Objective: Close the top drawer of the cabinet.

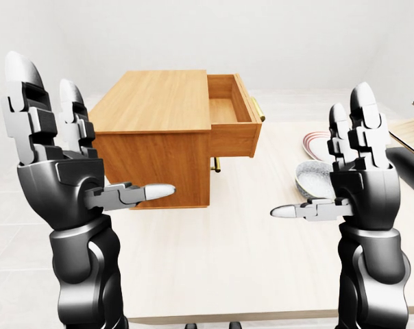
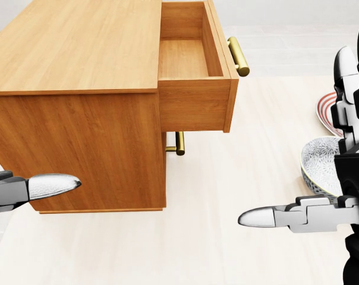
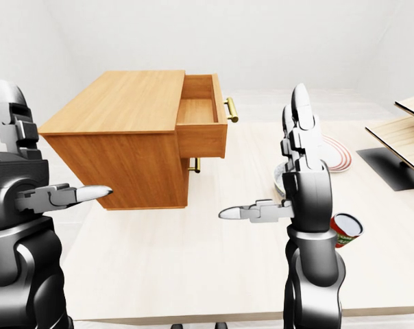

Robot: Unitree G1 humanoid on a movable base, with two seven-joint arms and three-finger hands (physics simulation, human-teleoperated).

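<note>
The top drawer (image 2: 194, 71) stands pulled well out of the wooden cabinet (image 2: 78, 101) toward the right of the head view, its inside bare, with a brass bar handle (image 2: 239, 56) on its outer face. Below the drawer, a second brass handle (image 2: 179, 143) shows on the cabinet's lower drawer, which sits flush. The cabinet rests on a pale wooden table (image 2: 215, 225). Well to the right of the cabinet lie a patterned bowl (image 2: 319, 166), a red-striped plate (image 3: 334, 154) beyond it, and a red can (image 3: 347, 229). The left hand (image 1: 59, 161) and the right hand (image 1: 354, 178) are both raised with fingers spread, gripping nothing, each well apart from the cabinet.
</note>
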